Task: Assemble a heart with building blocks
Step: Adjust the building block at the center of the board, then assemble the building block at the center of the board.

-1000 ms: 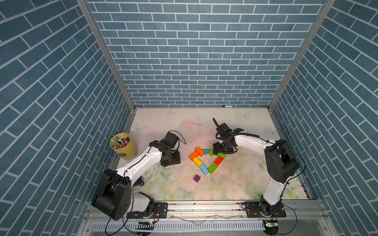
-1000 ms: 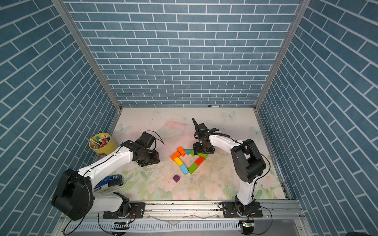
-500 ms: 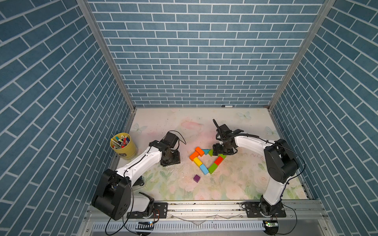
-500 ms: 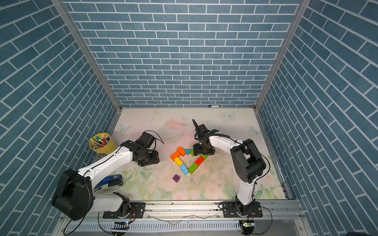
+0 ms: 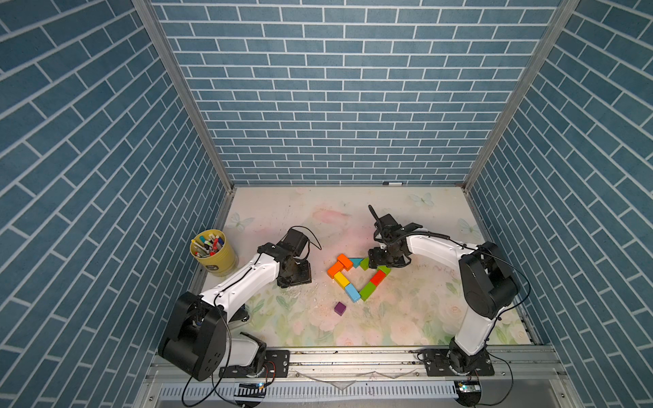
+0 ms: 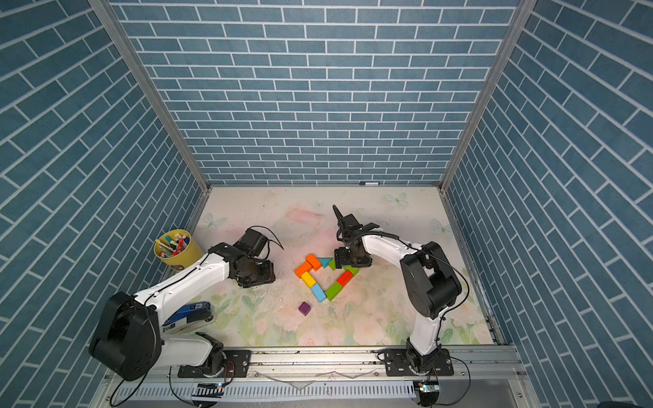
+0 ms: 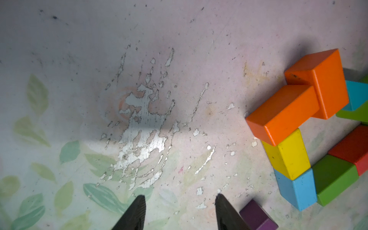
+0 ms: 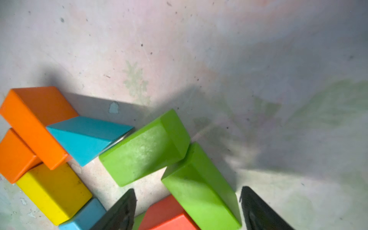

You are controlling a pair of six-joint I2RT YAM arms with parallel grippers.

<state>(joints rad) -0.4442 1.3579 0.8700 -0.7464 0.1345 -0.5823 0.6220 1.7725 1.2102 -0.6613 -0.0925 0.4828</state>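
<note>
All around, the counter (image 5: 406, 318) is closed in by three tall walls (image 5: 335, 106) patterned like blue bricks with white lines. Shiny metal posts (image 5: 183, 99) are set at the two back corners. The counter is covered with a pale print of pink flowers, green leaves and butterflies. It is dotted with dark specks, and a worn patch (image 7: 143, 143) is seen where the print is gone and white shows.

A metal rail (image 5: 353, 356) is fixed along the front edge, and the left arm (image 5: 247, 279) and the right arm (image 5: 434, 247) are bolted to it. A yellow cup (image 5: 212, 258) filled with pens (image 5: 208, 243) is stood by the left edge. A small dark pen (image 5: 392, 183) is laid at the back edge, against the wall. A blue-and-white gadget (image 6: 187, 312) is tucked under the left arm near the front left corner.

The heart (image 5: 341, 279) is laid flat near the middle of the counter, made of bricks placed end to end with a hole inside. The purple cube (image 5: 340, 308) is found apart from it, toward the front edge.

The left tool (image 7: 179, 197) is held partly open over bare counter with nothing in it, and the purple cube is seen just beside one finger. The right tool (image 8: 187, 190) is spread wide around a green brick (image 8: 199, 191) on the heart's side nearest the right arm. The brick is not squeezed, since a gap is seen on one side.
</note>
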